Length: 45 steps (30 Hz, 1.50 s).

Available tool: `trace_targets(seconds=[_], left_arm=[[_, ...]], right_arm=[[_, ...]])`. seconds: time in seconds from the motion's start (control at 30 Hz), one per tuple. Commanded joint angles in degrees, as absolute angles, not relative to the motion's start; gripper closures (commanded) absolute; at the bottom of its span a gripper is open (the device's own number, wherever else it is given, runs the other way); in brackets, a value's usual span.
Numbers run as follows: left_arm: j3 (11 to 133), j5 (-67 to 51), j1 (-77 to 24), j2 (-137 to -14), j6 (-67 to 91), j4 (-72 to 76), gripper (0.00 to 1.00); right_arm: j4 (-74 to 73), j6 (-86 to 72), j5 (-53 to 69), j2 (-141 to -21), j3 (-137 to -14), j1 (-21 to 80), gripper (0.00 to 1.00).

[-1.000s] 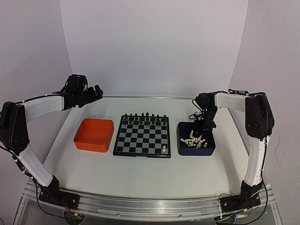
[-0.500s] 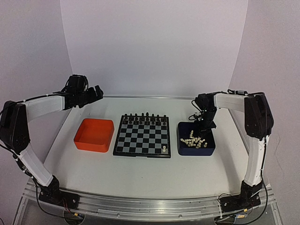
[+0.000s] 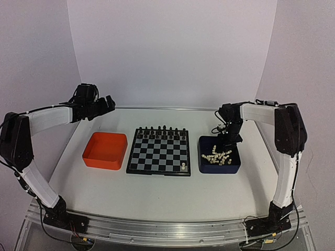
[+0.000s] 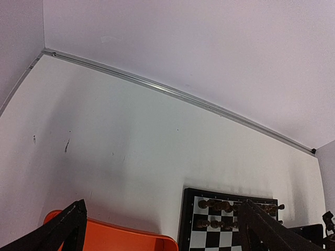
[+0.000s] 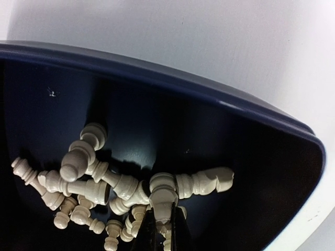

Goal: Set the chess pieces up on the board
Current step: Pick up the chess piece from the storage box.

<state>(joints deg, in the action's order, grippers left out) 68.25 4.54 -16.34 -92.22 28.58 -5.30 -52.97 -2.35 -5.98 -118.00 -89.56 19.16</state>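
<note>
White tabletop, pale backdrop. Board (image 3: 158, 151) at centre: black pieces (image 3: 162, 130) lined on far rows, just one placed piece (image 3: 183, 166) on near row, right side. Rest of chess pieces (image 3: 216, 156) heaped in blue tray (image 3: 230, 168) just beside board. R gripper (image 5: 159, 232) down in tray, jaws clenched on gripped piece (image 5: 163, 197). L gripper (image 3: 104, 104) spread wide, empty, hovering beyond orange tray (image 3: 105, 150). Est. about half done; nearly whole cream set left to place.

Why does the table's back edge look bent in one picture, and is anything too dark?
Left wrist view: the back rail looks bowed, likely lens distortion. Right wrist view: the dark blue tray lies in shadow, yet the chess pieces show sharp. Top view: soft even light, faint shadows.
</note>
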Motion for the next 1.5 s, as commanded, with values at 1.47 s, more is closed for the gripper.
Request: trace_targets(seconds=[1.47], left_arm=[[71.7,2.8,-16.3,-93.6,28.2,-3.6,0.0]], right_arm=[[-52.1,-5.8,2.5,-108.6,-91.7,18.9,1.0]])
